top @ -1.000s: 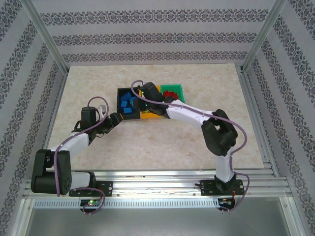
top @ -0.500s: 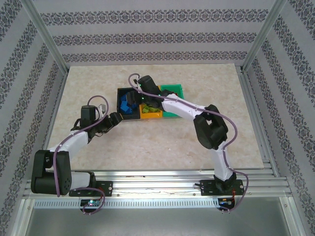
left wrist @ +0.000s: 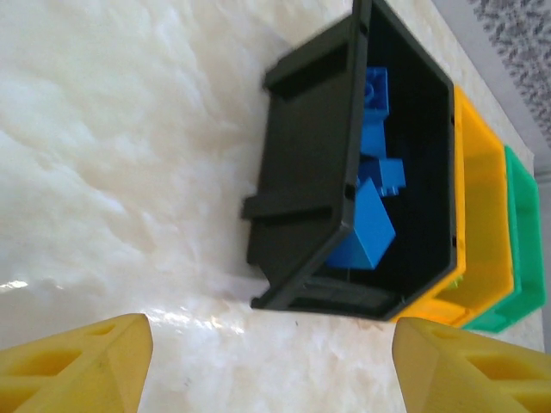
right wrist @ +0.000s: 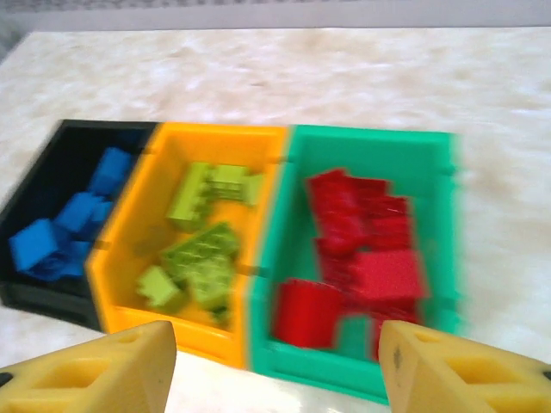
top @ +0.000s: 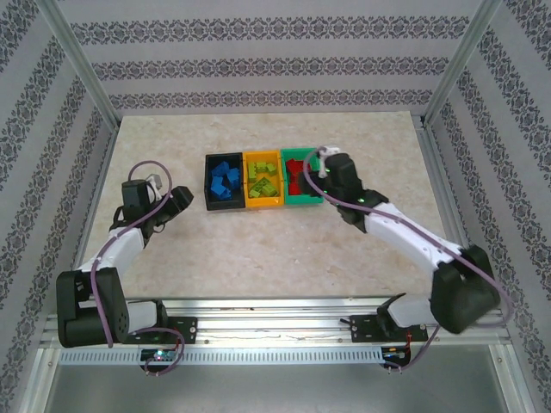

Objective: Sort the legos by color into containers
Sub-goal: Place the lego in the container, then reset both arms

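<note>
Three containers stand side by side at mid-table: a black bin with blue legos, an orange-yellow bin with lime green legos, and a green bin with red legos. My left gripper hovers left of the black bin, open, with bare table between its yellow fingers. My right gripper sits at the green bin's right side, open and empty. In the right wrist view the red legos, lime legos and blue legos lie ahead of the right gripper.
A pale marble-patterned tabletop surrounds the bins. Aluminium frame posts and patterned walls close in the back and sides. A metal rail runs along the near edge by the arm bases.
My right arm has swung back to the right off the black and orange bins, and its jaws have opened. My left gripper has drawn back to the left, away from the black bin.
</note>
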Robot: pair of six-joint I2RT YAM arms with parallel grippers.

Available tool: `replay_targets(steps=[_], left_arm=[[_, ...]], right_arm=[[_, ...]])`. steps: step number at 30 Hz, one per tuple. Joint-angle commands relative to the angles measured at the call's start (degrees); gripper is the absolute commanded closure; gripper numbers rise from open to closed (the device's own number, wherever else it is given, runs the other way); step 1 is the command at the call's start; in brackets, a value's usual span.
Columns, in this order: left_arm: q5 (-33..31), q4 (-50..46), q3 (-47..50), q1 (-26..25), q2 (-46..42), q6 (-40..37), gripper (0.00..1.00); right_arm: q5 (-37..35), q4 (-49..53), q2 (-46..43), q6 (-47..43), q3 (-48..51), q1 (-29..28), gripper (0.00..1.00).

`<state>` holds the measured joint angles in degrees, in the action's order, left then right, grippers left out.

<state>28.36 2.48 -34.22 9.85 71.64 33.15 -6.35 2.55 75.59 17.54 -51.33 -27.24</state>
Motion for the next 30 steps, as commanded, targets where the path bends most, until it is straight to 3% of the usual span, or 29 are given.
replay_targets(steps=[1,6,9,13,15,19,30], left_arm=[[-4.9,3.4,-0.1,1.6,-2.4,-3.0,0.26],[-13.3,5.9,2.5,1.9,-6.3,-5.5,0.17],[-19.5,9.1,5.5,2.0,-8.3,-6.5,0.01],[-25.3,14.3,9.0,2.0,-8.7,-8.0,0.0],[-26.7,16.4,10.3,2.1,-8.5,-8.7,0.0],[-29.2,24.8,13.2,2.0,-6.0,-9.0,0.0],[-28.7,44.6,16.8,1.9,5.2,-17.3,0.0]], right_arm=[[-5.2,-1.6,-6.6,-1.8,7.3,5.0,0.36],[-8.2,-4.9,-16.5,-4.1,17.2,14.6,0.3],[-12.9,-11.1,-20.2,-5.8,23.6,18.7,0.16],[-19.2,-26.3,-21.5,-7.7,33.8,22.3,0.11],[-19.2,-34.1,-20.1,-9.9,37.5,23.6,0.11],[-18.2,-38.2,-14.5,-9.8,38.0,25.6,0.09],[-5.7,-51.6,1.2,-13.2,33.8,26.0,0.05]])
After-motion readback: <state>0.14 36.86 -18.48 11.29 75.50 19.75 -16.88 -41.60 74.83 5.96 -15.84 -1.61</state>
